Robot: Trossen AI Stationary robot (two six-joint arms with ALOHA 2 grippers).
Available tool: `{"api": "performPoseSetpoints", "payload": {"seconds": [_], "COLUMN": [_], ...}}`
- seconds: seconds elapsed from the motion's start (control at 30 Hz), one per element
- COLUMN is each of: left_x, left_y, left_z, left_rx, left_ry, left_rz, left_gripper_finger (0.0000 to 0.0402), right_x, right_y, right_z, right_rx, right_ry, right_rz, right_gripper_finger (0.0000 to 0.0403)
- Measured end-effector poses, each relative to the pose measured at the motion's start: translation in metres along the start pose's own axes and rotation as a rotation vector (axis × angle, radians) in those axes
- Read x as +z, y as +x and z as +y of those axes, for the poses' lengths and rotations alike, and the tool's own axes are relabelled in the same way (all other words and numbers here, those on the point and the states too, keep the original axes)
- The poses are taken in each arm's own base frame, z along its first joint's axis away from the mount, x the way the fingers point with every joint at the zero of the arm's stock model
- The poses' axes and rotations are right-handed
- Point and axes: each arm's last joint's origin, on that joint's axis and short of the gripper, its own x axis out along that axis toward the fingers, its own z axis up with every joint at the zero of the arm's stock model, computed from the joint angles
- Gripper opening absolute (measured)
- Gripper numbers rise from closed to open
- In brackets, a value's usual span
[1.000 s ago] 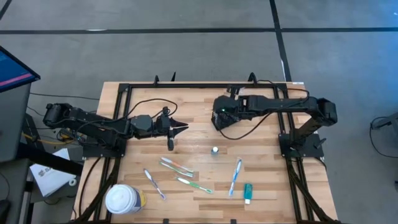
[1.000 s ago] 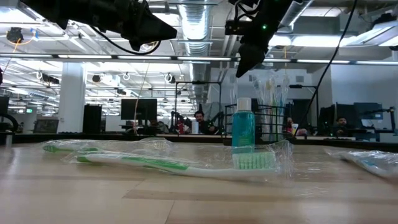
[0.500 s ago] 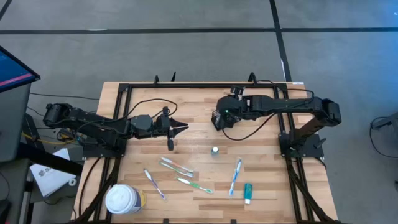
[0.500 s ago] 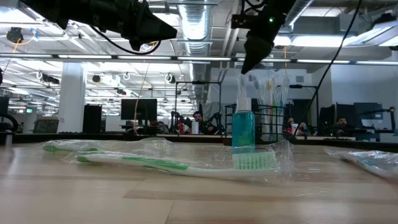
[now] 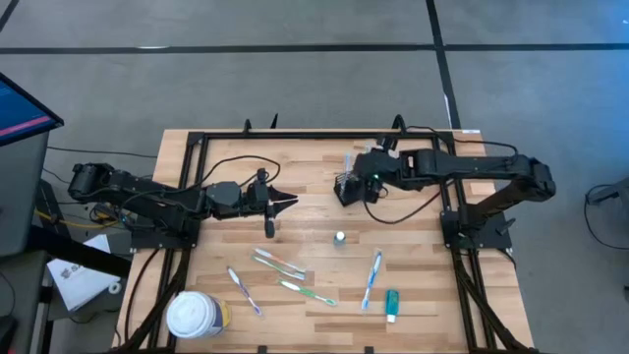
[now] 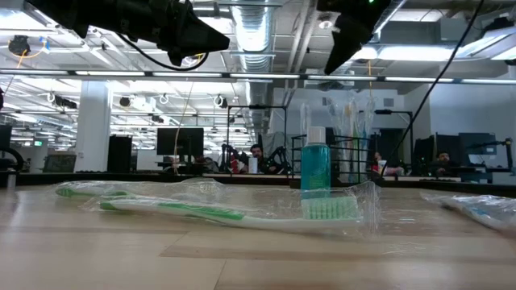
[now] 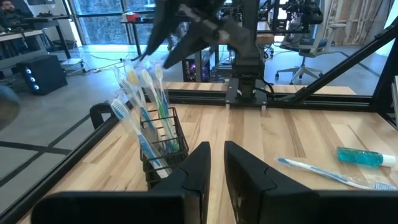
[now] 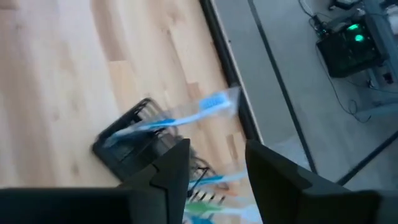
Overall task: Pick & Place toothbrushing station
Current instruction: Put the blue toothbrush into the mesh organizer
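Left of the caddy (image 5: 346, 187), my left gripper (image 5: 291, 202) hovers with fingers (image 7: 199, 171) slightly parted, holding nothing. The caddy stands on the tabletop (image 5: 305, 167) with toothbrushes (image 7: 146, 106) upright inside. Just right, my right gripper (image 5: 368, 183) hangs above it, fingers (image 8: 171, 168) apart, empty.

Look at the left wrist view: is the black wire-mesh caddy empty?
No, the caddy holds several wrapped toothbrushes standing upright inside it.

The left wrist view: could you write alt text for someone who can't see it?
A black wire-mesh caddy holding several wrapped toothbrushes stands on a wooden table, seen past the left gripper and its narrowly parted fingers. The right arm hangs above the caddy; a teal tube and a loose toothbrush lie nearby.
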Motion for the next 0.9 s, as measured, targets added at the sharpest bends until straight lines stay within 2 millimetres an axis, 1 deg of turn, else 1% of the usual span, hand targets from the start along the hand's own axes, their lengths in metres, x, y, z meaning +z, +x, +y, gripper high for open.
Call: {"api": "performPoseSetpoints", "payload": {"seconds": [0.2,0.53,0.63,0.77,0.9], "left_x": [0.0,0.0,0.0,0.0,0.0], "left_y": [0.0,0.0,0.0,0.0,0.0], "left_z": [0.0,0.0,0.0,0.0,0.0], "left_rx": [0.0,0.0,0.0,0.0,0.0], "left_ry": [0.0,0.0,0.0,0.0,0.0], "left_rz": [0.0,0.0,0.0,0.0,0.0], "left_gripper_finger": [0.004,0.004,0.004,0.004,0.004], "right_x": [-0.008,-0.024,-0.029,-0.036,-0.053], "right_y": [-0.012,-0.033,-0.039,-0.041,-0.035], "right_z": [0.02,0.048,0.057,0.074,0.093], "right_rx": [0.103,0.195,0.22,0.289,0.329], "right_ry": [-0.046,-0.115,-0.13,-0.164,-0.179], "right_rz": [0.051,0.148,0.153,0.147,0.178], "right_gripper_finger": [0.0137,0.0134,0.0133,0.0134,0.0133]}}
